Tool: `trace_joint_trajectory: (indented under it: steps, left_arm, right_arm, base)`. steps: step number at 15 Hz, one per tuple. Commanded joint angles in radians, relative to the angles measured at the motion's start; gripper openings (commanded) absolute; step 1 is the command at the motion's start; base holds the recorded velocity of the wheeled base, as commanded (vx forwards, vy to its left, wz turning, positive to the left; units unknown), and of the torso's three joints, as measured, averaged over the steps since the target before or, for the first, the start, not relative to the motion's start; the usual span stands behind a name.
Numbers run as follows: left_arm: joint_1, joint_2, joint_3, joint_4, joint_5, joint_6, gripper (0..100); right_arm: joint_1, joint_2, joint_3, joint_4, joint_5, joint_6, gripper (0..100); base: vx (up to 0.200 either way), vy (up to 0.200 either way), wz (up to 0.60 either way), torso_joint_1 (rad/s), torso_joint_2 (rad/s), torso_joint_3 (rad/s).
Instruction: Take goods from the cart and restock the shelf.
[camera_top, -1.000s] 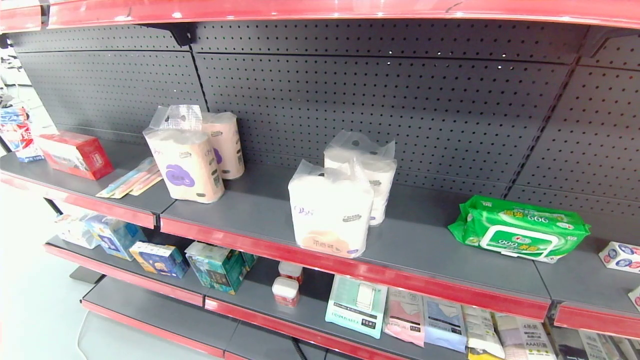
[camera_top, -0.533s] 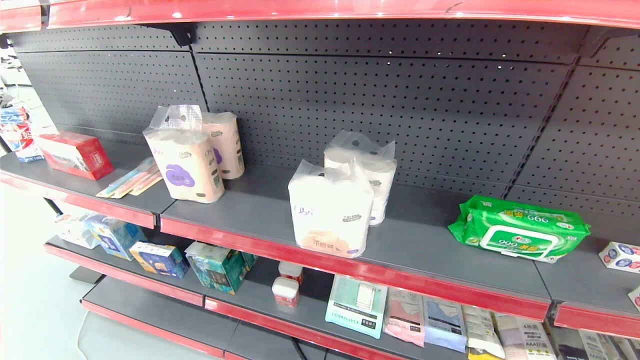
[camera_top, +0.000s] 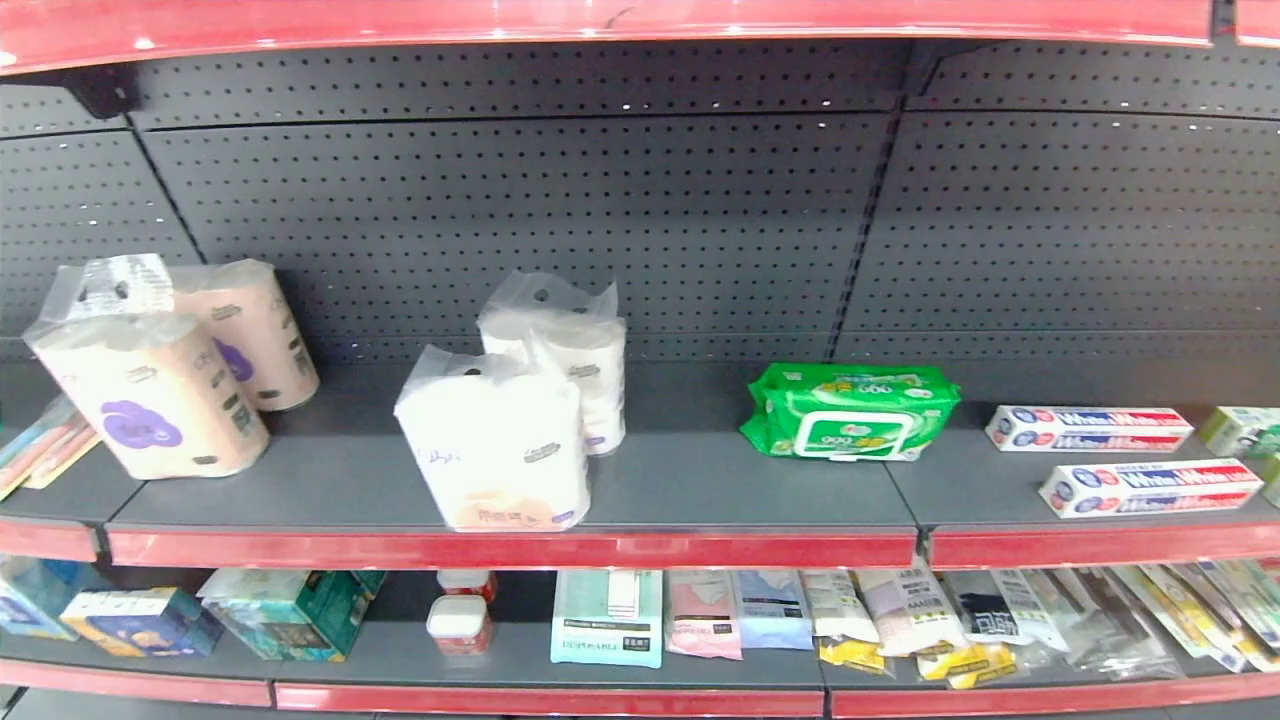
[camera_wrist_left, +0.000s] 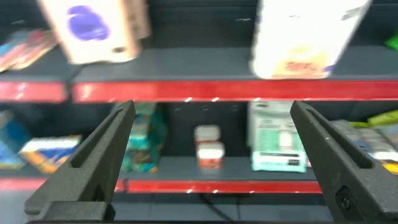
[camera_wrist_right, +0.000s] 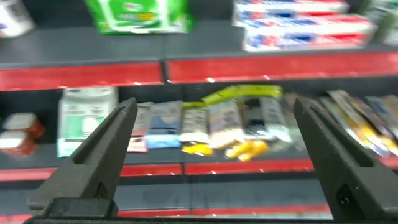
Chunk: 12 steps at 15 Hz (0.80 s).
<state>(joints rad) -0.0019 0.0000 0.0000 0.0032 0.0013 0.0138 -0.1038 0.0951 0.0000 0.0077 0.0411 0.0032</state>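
Note:
The middle shelf (camera_top: 510, 548) has a red front edge and a dark board. On it stand two white tissue packs (camera_top: 495, 445), two pink tissue packs (camera_top: 150, 395), a green wet-wipes pack (camera_top: 850, 410) and two toothpaste boxes (camera_top: 1150, 487). My left gripper (camera_wrist_left: 212, 109) is open and holds nothing; it hangs in front of the shelf edge (camera_wrist_left: 217, 90), below the white tissue pack (camera_wrist_left: 305, 37). My right gripper (camera_wrist_right: 216, 106) is open too, with nothing in it, and faces the lower shelf below the wet wipes (camera_wrist_right: 137, 15) and toothpaste boxes (camera_wrist_right: 305, 31).
The lower shelf holds boxed goods (camera_top: 290, 610), two small red-and-white jars (camera_top: 460, 620) and a row of flat packets (camera_top: 900, 615). A perforated black back panel (camera_top: 560, 210) rises behind the goods. Bare board lies between the white tissue packs and the wet wipes.
The whole head picture has shifted: the camera has turned to the right, bringing the toothpaste boxes into view. The goods on the shelf have not moved.

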Motion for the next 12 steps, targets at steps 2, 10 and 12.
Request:
trace_joint_trajectory:
  steps: [2, 10, 12]
  left_arm:
    - [0.000, 0.000, 0.000, 0.000, 0.000, 0.000, 100]
    - [-0.026, 0.201, -0.242, -0.002, 0.020, -0.112, 100]
    - [-0.027, 0.518, -0.566, -0.031, 0.023, -0.224, 100]
  right_arm:
    - [0.000, 0.006, 0.000, 0.000, 0.000, -0.002, 100]
    - [0.000, 0.006, 0.000, 0.000, 0.000, 0.000, 100]
    - [0.000, 0.006, 0.000, 0.000, 0.000, 0.000, 100]
  base:
    - [0.000, 0.000, -0.30, 0.001, 0.00, 0.006]
    - [0.000, 0.000, 0.00, 0.000, 0.00, 0.000]
    - [0.000, 0.000, 0.00, 0.000, 0.00, 0.000]
